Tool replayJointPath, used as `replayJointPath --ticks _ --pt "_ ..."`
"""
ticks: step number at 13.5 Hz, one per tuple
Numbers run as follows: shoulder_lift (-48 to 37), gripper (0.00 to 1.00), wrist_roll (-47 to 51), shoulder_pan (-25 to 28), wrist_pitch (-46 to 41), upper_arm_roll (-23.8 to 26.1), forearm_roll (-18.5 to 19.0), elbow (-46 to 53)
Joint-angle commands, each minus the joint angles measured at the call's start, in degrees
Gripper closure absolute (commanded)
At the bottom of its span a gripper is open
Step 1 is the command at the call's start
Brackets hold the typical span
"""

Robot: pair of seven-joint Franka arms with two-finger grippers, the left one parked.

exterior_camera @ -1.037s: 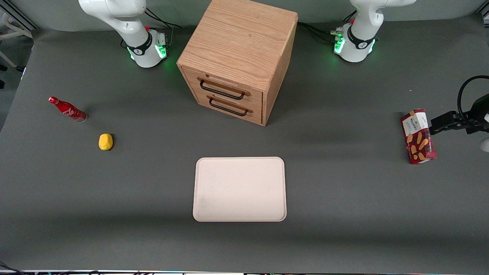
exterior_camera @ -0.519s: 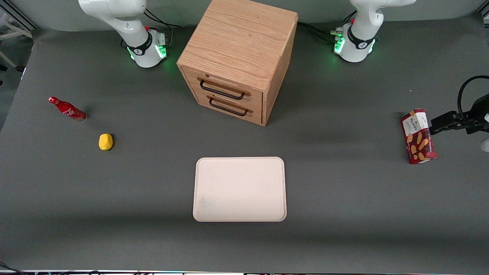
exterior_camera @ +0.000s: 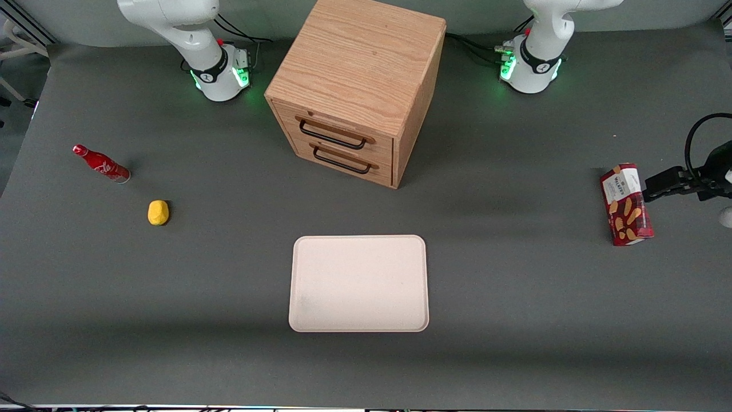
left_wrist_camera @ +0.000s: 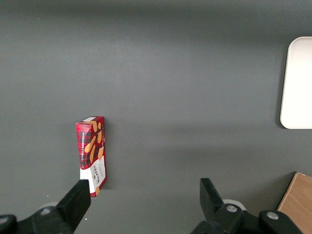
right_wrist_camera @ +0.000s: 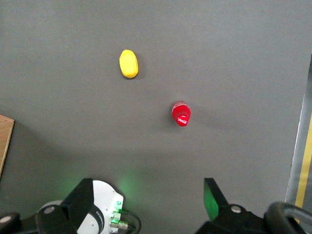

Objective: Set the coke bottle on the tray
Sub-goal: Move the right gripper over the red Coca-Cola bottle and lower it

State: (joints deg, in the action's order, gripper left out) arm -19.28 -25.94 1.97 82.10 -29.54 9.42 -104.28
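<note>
We see the coke bottle [exterior_camera: 101, 163] standing on the table [exterior_camera: 514, 320] toward the working arm's end, the yellow lump [exterior_camera: 158, 212] near it, then the bare tray [exterior_camera: 359, 283] in front of the wooden drawer cabinet [exterior_camera: 357, 88]. High above the bottle, our gripper [right_wrist_camera: 148, 202] hangs with fingers [right_wrist_camera: 81, 199] spread apart.

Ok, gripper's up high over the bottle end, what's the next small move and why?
Probably lower the gripper, fingers open, straight toward the coke bottle. It stands upright and untouched beside the yellow lump, well apart from the tray, so nothing is grasped yet.
</note>
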Motion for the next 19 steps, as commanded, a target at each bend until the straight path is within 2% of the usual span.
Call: replayJointPath --ticks 1,7,11,19 --pt "-2.07 0.00 2.39 1.54 0.08 -0.52 2.36 -1.72" --pt "-0.84 0.01 2.47 0.75 11.40 -0.78 5.07 -11.54" --pt "0.99 0.01 2.48 -0.56 21.15 -1.31 5.17 -18.05" --pt "5.66 0.02 1.86 -0.30 39.61 -6.58 5.17 -30.17"
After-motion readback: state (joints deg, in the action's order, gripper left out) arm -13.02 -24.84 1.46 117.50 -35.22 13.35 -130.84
